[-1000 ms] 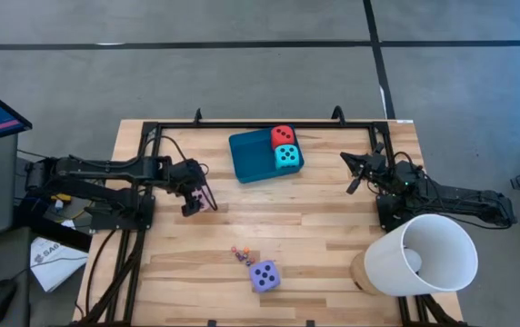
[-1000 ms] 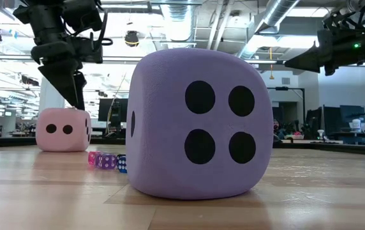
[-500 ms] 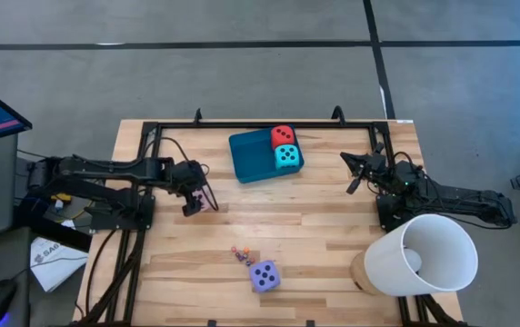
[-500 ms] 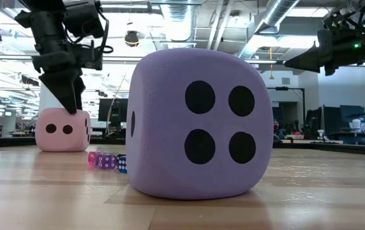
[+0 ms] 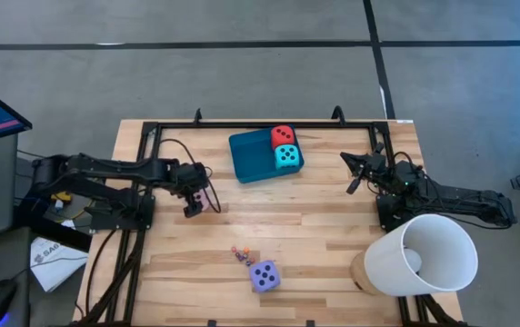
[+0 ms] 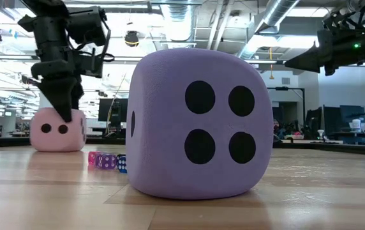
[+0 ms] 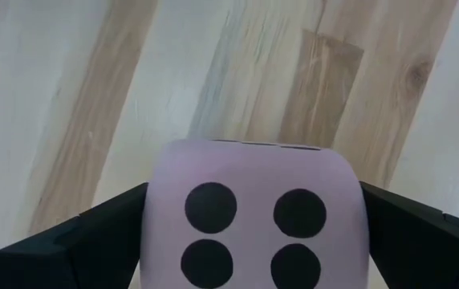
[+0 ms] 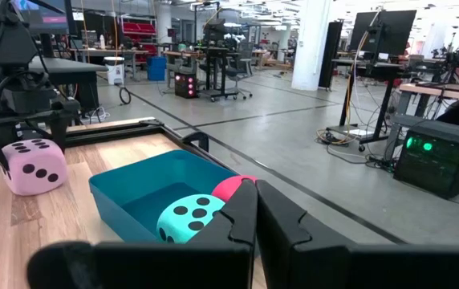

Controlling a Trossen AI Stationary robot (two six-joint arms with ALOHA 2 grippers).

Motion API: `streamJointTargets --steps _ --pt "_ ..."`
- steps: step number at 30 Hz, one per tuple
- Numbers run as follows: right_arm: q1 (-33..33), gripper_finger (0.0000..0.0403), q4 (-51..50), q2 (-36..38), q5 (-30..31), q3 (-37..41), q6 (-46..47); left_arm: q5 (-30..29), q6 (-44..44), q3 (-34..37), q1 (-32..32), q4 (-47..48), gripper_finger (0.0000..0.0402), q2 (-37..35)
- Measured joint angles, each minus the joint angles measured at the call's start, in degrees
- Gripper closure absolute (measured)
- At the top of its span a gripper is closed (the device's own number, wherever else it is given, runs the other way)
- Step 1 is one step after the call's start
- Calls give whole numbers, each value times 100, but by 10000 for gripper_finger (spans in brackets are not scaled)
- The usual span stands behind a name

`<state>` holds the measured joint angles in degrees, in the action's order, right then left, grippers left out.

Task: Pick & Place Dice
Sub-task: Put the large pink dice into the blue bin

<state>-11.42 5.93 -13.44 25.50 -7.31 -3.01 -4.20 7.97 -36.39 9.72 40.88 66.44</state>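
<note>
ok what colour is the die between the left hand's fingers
Pink with dark pips. The pink die shows best in the left wrist view, four pips facing the camera.

A large open robotics lab or workshop is shown. Beyond the wooden tabletop [image 5: 315, 227], exposed silver ducts [image 6: 278, 19] and pipes are seen under a high ceiling, and a polished concrete floor [image 8: 294, 152] marked with dark lines is spread with workbenches, monitors [image 8: 382, 30], cables and a white pillar [image 8: 311, 44]. A black metal frame [image 5: 242, 125] is fixed along the tabletop's edges, and grey floor is seen around it from above.
</note>
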Motion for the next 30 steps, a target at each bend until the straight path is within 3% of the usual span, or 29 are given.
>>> streamJointTargets --steps 15,30 --pt "2 403 -37 -1 0 0 2 -186 0 -4 0 -302 4 -438" --pt "2 403 -35 -1 0 0 2 -275 -151 -10 69 -2148 4 -444"
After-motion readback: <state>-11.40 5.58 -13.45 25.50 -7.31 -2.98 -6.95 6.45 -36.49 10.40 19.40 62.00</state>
